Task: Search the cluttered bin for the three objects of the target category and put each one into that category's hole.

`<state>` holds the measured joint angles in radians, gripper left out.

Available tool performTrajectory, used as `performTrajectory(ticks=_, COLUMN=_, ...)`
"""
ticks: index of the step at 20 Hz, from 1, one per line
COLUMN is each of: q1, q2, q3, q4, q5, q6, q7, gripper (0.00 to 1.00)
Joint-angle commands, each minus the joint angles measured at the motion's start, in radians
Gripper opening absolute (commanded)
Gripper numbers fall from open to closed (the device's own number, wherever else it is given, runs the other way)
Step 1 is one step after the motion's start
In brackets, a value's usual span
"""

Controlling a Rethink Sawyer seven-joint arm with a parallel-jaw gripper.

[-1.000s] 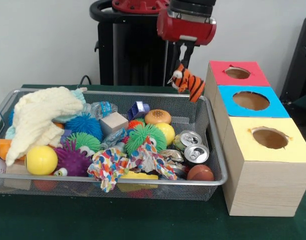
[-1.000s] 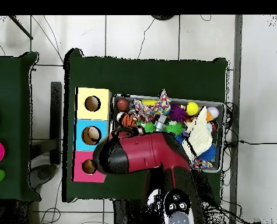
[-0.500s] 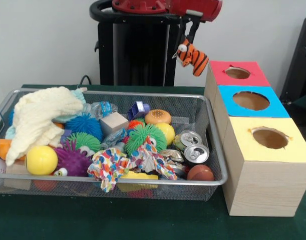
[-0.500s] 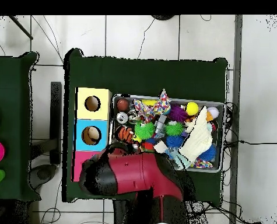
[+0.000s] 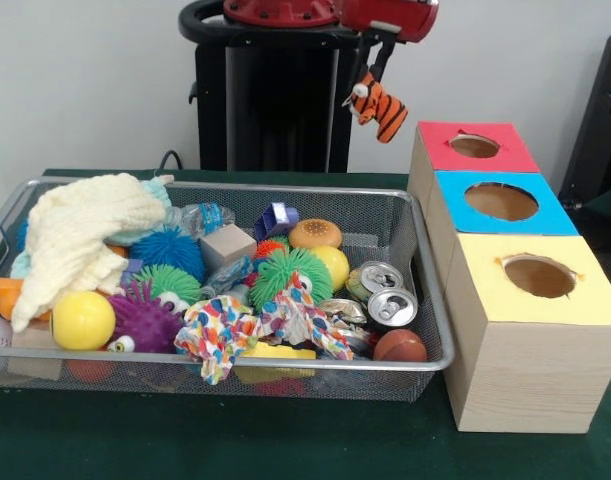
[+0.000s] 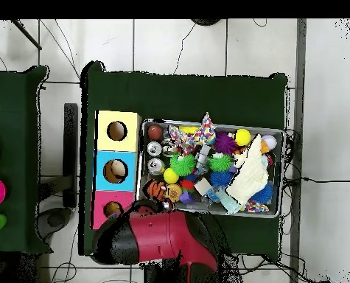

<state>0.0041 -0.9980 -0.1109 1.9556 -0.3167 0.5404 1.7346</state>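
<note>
My gripper (image 5: 377, 68) hangs from the red arm at the top of the front view, shut on a small orange and black striped tiger toy (image 5: 377, 103). The toy dangles high above the far right corner of the wire mesh bin (image 5: 425, 290), just left of the red-faced hole (image 5: 474, 146). In the overhead view the tiger toy (image 6: 157, 190) shows at the bin's (image 6: 282, 174) lower left corner, beside the red hole (image 6: 113, 209), and the arm covers the gripper. The bin holds spiky balls, cans, a cream cloth and other toys.
The blue-faced hole (image 5: 501, 201) and yellow-faced hole (image 5: 538, 275) sit on separate wooden boxes, nearer the camera. Two drink cans (image 5: 383, 292) and a brown ball (image 5: 399, 346) lie in the bin's right end. Black pedestal (image 5: 270, 95) stands behind.
The gripper has moved back with the tiger toy from the bin's far rim. In the overhead view the arm has drawn back towards the base, bringing the toy closer to the red hole.
</note>
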Motion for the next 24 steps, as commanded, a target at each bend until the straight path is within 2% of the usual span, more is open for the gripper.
performTrajectory(ticks=1, q1=0.059, q2=0.064, q3=-0.046, q4=0.070, q5=0.068, q6=-0.071, q7=0.333, gripper=0.00)
performTrajectory(ticks=12, q1=0.246, q2=0.103, q3=-0.106, q4=0.084, q5=0.156, q6=-0.084, q7=0.475, gripper=0.00)
performTrajectory(ticks=17, q1=0.276, q2=0.121, q3=-0.118, q4=0.090, q5=0.179, q6=-0.105, q7=0.489, gripper=0.00)
performTrajectory(ticks=24, q1=0.265, q2=0.198, q3=-0.114, q4=0.104, q5=0.183, q6=-0.217, q7=0.496, gripper=0.00)
